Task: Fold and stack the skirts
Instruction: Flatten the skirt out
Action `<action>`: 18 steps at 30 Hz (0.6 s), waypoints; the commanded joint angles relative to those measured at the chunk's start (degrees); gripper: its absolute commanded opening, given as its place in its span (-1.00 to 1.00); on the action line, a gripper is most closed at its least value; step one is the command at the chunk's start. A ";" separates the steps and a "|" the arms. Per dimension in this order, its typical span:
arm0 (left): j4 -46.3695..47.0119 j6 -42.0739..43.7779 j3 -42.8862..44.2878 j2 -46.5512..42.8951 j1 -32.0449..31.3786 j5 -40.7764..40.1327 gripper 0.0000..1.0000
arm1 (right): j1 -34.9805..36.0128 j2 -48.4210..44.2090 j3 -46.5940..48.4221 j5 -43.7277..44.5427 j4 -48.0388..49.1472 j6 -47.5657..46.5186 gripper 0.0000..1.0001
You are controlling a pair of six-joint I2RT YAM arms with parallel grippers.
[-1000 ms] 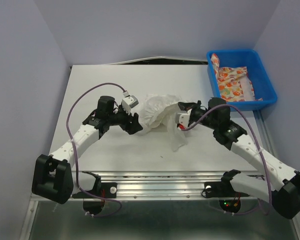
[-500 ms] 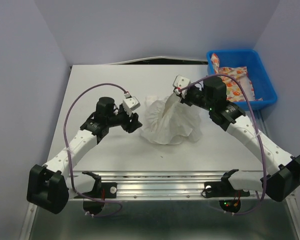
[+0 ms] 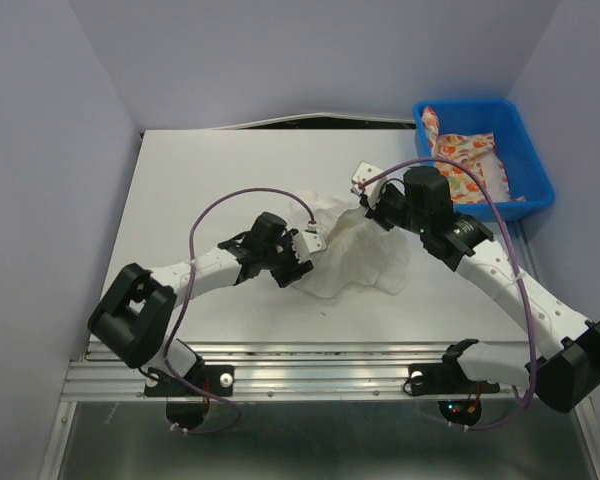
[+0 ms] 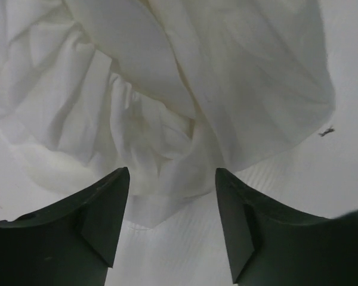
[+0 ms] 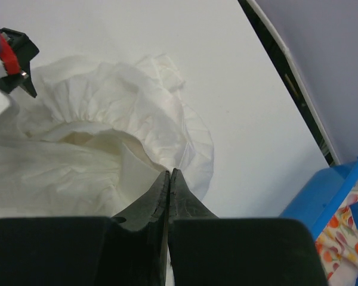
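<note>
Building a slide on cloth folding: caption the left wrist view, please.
Left gripper open over the table, poised at the edge of the crumpled white skirt.

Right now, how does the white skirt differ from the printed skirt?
The white skirt is plain; the printed skirt carries orange and red blotches. The white skirt lies bunched on the table, the printed skirt in the blue bin. The right gripper pinches the white skirt; nothing touches the printed skirt. Neither looks neatly folded.
</note>
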 commanded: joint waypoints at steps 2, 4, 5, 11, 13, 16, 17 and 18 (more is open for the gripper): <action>0.07 6.93 4.85 11.05 -0.67 -7.41 0.27 | 0.07 -4.45 -6.04 5.11 -2.31 1.46 -0.99; -3.37 9.21 6.00 13.88 -0.41 -7.15 0.15 | 0.07 -5.42 -7.02 5.73 -3.01 1.46 -0.99; -5.20 10.09 5.82 14.14 -0.41 -7.15 -0.32 | 0.07 -5.68 -7.72 6.08 -3.88 1.37 -0.99; -15.91 15.97 1.78 2.83 8.27 -3.49 -1.00 | 0.07 -9.29 -10.01 7.40 -9.06 -0.73 -0.99; -21.54 19.31 2.48 -3.65 12.32 -0.57 -1.00 | 0.07 -9.90 -10.53 6.26 -11.09 -0.91 -0.99; -30.42 25.91 3.71 -10.26 17.25 2.17 -1.00 | 0.07 -10.26 -12.46 3.97 -13.82 -0.82 -0.99; -32.97 26.62 4.67 -11.07 18.30 2.61 -1.00 | 0.07 -9.82 -13.17 3.01 -14.09 -0.74 -0.99; -34.03 28.89 5.20 -11.25 18.75 3.13 -1.00 | 0.07 -9.47 -13.87 2.48 -14.09 -0.82 -0.99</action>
